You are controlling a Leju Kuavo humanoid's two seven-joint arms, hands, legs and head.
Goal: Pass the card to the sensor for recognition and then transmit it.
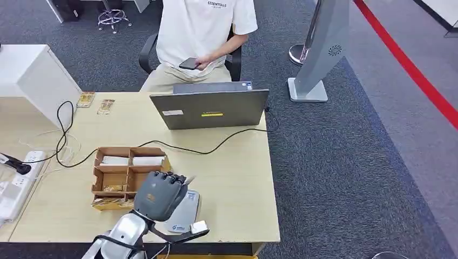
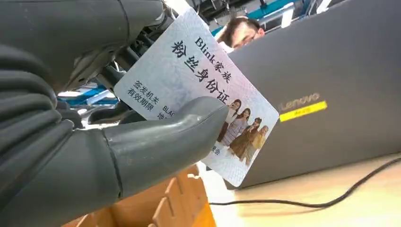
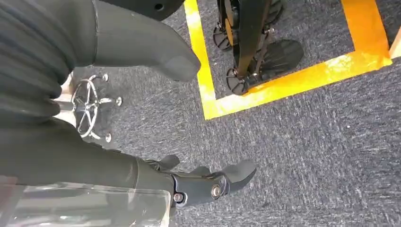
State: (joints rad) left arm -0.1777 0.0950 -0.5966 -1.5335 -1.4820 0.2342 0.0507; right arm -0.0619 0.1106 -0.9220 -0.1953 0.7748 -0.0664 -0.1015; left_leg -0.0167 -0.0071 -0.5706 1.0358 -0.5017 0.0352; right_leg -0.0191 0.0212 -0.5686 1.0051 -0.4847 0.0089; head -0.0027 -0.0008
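My left hand (image 1: 159, 195) hovers near the table's front edge, just above the grey card sensor (image 1: 186, 215). It pinches a white printed card (image 2: 189, 71) between the thumb (image 2: 165, 137) and the fingers behind it; the card carries Chinese text and a small group photo. From the head view only a pale edge of the card (image 1: 190, 180) peeks out past the fingers. My right hand (image 3: 85, 161) hangs over the grey carpet, holding nothing, its fingers (image 3: 213, 184) apart.
A brown cardboard organiser (image 1: 116, 170) with cards in its compartments stands left of the sensor. A grey laptop (image 1: 210, 108) sits at the far edge, a black cable (image 1: 205, 148) running from it. A seated person (image 1: 205, 27) holds a phone behind it. A power strip (image 1: 21, 178) lies at left.
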